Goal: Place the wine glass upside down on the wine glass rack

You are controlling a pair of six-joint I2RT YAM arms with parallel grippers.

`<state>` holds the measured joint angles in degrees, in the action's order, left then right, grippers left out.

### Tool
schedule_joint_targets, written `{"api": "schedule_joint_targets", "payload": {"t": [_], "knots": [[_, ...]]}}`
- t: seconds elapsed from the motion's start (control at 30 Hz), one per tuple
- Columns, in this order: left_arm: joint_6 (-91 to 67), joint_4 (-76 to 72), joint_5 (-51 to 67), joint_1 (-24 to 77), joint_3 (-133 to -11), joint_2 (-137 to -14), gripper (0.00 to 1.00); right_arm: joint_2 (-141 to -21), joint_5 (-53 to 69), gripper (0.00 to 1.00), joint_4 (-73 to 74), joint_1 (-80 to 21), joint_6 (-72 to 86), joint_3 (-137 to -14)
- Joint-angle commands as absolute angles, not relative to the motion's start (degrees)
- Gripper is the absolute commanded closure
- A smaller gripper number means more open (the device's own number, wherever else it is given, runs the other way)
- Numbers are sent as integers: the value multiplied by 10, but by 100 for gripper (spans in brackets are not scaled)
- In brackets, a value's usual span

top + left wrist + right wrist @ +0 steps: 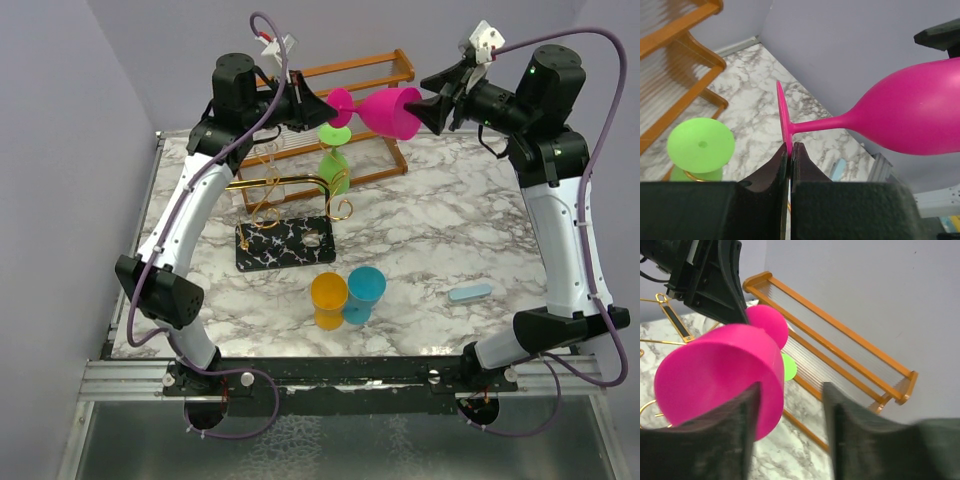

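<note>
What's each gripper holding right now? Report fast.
Left gripper: closed on the wine glass foot.
Right gripper: open, holding nothing.

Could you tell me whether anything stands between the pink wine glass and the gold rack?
Yes. A green wine glass already hangs upside down on the wine glass rack, just below the pink wine glass in the top view. A clear wine glass hangs on the rack's left side.

We count three wine glasses: a pink glass (390,112), a green glass (335,168) and a clear glass. Two cups: an orange cup (328,300) and a teal cup (364,293). One rack (270,250), one shelf (360,66), one blue bar (470,292) at lower right.
</note>
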<state>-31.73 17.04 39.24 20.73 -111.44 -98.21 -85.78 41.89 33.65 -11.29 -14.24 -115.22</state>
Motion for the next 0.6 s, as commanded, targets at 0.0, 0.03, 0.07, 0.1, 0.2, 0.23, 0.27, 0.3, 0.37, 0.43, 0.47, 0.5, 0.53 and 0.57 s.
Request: {"api": "schedule_joint_targets", "payload": {"t": [0.0,0.03,0.07,0.1,0.2,0.23,0.27,0.3,0.37,0.43,0.47,0.5,0.53,0.57], "knots": [[-235,212,324,192,-1160,-941,100,-832,443,36,380,-115,-197,-1156],[-218,221,310,188,-1167,-938,100,-830,440,30,388,-115,-206,-1158],[-194,230,297,181,-1173,-934,100,-826,437,25,396,-115,-216,-1161],[-174,240,284,177,-1179,-930,100,-823,434,20,405,-115,-225,-1163],[-101,267,237,172,-1198,-920,100,-813,421,6,427,-115,-247,-1169],[-74,277,221,172,-1207,-917,100,-811,415,3,430,-115,-254,-1172],[-51,287,207,171,-1215,-915,100,-809,412,1,439,-115,-262,-1174],[-27,295,192,171,-1223,-912,100,-806,410,0,446,-115,-270,-1175],[17,312,162,171,-1239,-907,100,-802,401,1,458,-115,-288,-1176],[57,327,139,171,-1252,-903,100,-797,391,1,466,-115,-303,-1169],[78,335,130,171,-1259,-901,100,-796,386,1,469,-115,-311,-1164],[97,344,125,171,-1266,-899,100,-794,385,1,474,-115,-321,-1157],[120,355,124,171,-1272,-898,100,-793,387,1,481,-115,-337,-1148],[142,369,124,171,-1281,-895,100,-792,392,1,488,-115,-355,-1138]]}}
